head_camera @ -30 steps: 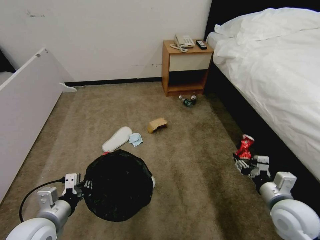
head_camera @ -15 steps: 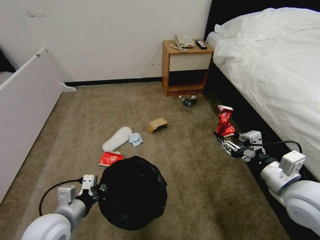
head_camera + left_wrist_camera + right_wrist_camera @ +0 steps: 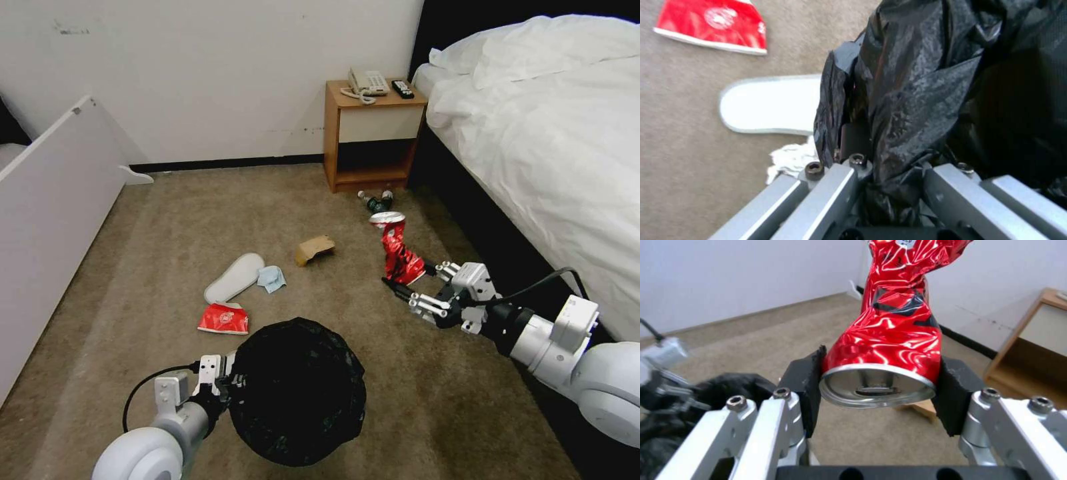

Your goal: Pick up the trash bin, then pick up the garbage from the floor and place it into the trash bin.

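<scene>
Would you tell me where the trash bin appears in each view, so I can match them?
Head view: trash bin low and near, held by the left gripper.
Left wrist view: trash bin directly ahead, its black bag pinched in that gripper.
Right wrist view: trash bin to the left of the right gripper, which clamps the crushed red can.
Shared landmark: the left gripper on the bin's rim.

Upper centre, two plastic bottles (image 3: 375, 201) lie together. One crushed red can (image 3: 399, 251) is held up by the right gripper, right of centre. Mid-left: one white slipper (image 3: 234, 277), one light-blue cloth (image 3: 271, 279), one red packet (image 3: 224, 318), one cardboard piece (image 3: 314, 249). Bottom centre, one trash bin (image 3: 297, 389).
</scene>
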`<state>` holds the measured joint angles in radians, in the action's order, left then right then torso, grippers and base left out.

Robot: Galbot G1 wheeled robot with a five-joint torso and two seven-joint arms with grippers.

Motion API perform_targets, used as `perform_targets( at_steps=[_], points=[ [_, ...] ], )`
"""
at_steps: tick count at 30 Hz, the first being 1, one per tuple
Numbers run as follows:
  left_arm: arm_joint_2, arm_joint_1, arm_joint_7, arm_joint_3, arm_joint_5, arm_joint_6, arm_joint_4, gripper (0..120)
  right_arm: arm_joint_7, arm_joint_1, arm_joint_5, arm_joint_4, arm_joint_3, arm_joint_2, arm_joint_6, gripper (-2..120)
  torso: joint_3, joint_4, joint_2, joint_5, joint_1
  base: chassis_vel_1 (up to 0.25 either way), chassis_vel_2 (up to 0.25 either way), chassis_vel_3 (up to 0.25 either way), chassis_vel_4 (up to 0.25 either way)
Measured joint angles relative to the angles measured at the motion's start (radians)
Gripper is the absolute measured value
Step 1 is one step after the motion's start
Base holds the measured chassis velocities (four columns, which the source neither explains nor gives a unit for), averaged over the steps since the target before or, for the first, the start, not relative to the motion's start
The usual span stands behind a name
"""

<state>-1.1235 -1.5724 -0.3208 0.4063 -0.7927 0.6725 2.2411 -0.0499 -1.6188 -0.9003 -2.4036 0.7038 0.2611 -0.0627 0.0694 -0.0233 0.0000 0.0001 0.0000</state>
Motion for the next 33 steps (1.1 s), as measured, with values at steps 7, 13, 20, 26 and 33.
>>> perform_targets(
  at_steps=[7, 13, 20, 26, 33],
  points=[
    [-0.053, 0.075, -0.044, -0.084, -0.005, 0.021, -0.021, 0, -0.032, -0.002, 0.001, -0.013, 0.0, -0.004, -0.01, 49, 0.0, -0.0002, 0.0, 0.0, 0.0, 0.0, 0.0, 0.0, 0.0],
    [-0.085, 0.132, -0.089, -0.138, -0.048, 0.038, -0.028, 0, -0.065, -0.008, 0.016, -0.007, -0.012, -0.004, -0.014, 49, 0.0, -0.0001, 0.0, 0.0001, 0.0, 0.0, 0.0, 0.0, 0.0],
    [-0.107, 0.16, -0.123, -0.158, -0.107, 0.05, -0.024, 0, -0.119, -0.014, 0.065, 0.02, -0.053, 0.009, -0.014, 49, 0.0, 0.0, 0.0, 0.0, 0.0, 0.0, 0.0, 0.0, 0.0],
    [-0.135, 0.182, -0.14, -0.169, -0.125, 0.054, -0.028, 0, -0.13, -0.002, 0.084, 0.034, -0.097, 0.014, -0.013, 49, 0.0, -0.0001, 0.0, 0.0, 0.0, 0.0, 0.0, 0.0, 0.0],
    [-0.159, 0.203, -0.159, -0.18, -0.146, 0.059, -0.036, 0, -0.142, 0.009, 0.109, 0.045, -0.144, 0.028, -0.013, 49, 0.0, -0.0001, 0.0, -0.0001, 0.0, 0.0, 0.0, 0.0, 0.0]
  ],
)
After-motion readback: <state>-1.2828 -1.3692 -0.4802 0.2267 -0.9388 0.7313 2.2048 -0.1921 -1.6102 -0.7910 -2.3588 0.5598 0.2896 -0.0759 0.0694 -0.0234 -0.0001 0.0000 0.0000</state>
